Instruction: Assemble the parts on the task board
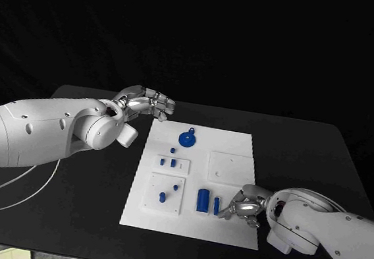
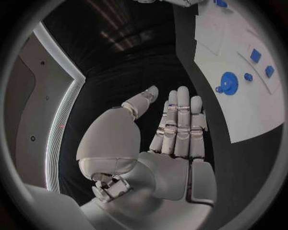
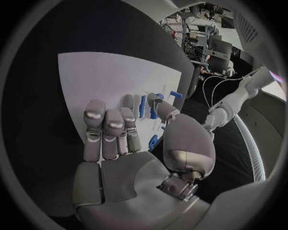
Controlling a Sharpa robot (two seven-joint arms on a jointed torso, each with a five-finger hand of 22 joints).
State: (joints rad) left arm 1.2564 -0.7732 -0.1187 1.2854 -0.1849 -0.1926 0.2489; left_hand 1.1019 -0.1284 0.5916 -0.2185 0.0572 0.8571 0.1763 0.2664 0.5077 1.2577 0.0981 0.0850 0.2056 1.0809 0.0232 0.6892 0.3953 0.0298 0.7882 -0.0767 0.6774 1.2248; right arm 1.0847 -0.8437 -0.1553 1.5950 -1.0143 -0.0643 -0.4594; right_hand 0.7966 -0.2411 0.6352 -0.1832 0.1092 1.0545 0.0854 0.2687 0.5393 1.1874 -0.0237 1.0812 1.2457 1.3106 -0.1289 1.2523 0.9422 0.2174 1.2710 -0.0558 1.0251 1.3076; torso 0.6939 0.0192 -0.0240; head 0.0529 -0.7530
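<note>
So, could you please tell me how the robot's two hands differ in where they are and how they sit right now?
The left hand is beside the far left corner of the white board, off it, over the black table; the right hand is over the board's near right part, next to the long blue pieces. The left hand's fingers lie straight and together; the right hand's bend towards the board. Both hold nothing.

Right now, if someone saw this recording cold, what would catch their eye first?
The white task board in the middle of the black table, dotted with small blue parts, the largest a thick, long blue piece in its near right part. Next, the right hand at the board's near right edge, beside two upright blue pieces. The left hand is by the far left corner, fingers straight, holding nothing.
</note>
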